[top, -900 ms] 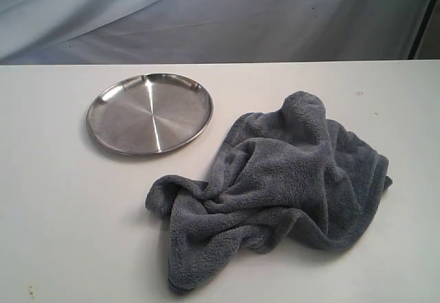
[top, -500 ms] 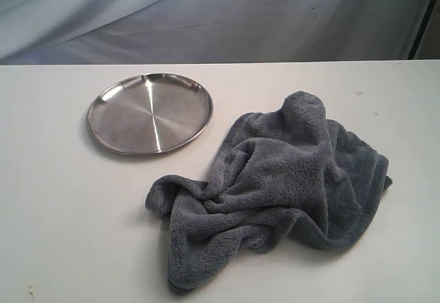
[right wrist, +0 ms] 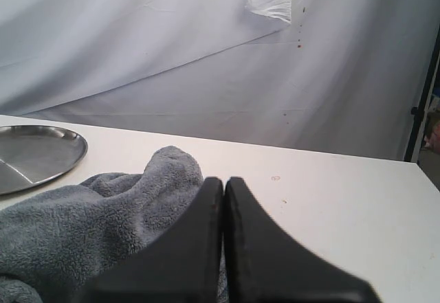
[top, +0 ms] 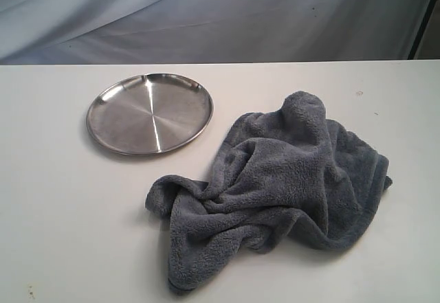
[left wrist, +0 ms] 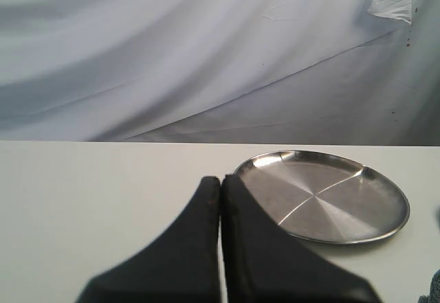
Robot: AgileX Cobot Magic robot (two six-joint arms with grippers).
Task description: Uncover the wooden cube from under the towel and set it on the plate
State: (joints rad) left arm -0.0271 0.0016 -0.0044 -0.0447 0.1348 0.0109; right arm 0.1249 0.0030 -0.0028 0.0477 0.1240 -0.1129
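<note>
A crumpled dark blue-grey towel (top: 282,186) lies on the white table right of centre, with a raised bump at its far end (top: 302,104). The wooden cube is hidden; no part of it shows. The round steel plate (top: 149,113) sits bare at the back left, apart from the towel. Neither gripper appears in the exterior view. My left gripper (left wrist: 221,179) is shut and holds nothing, with the plate (left wrist: 323,194) just beyond it. My right gripper (right wrist: 224,181) is also shut and holds nothing, close to the towel's bump (right wrist: 168,172).
A pale draped cloth (top: 206,14) forms the backdrop behind the table's far edge. A dark stand pole (top: 423,21) rises at the back right corner. Bare white table surface (top: 62,214) spreads to the left and front of the towel.
</note>
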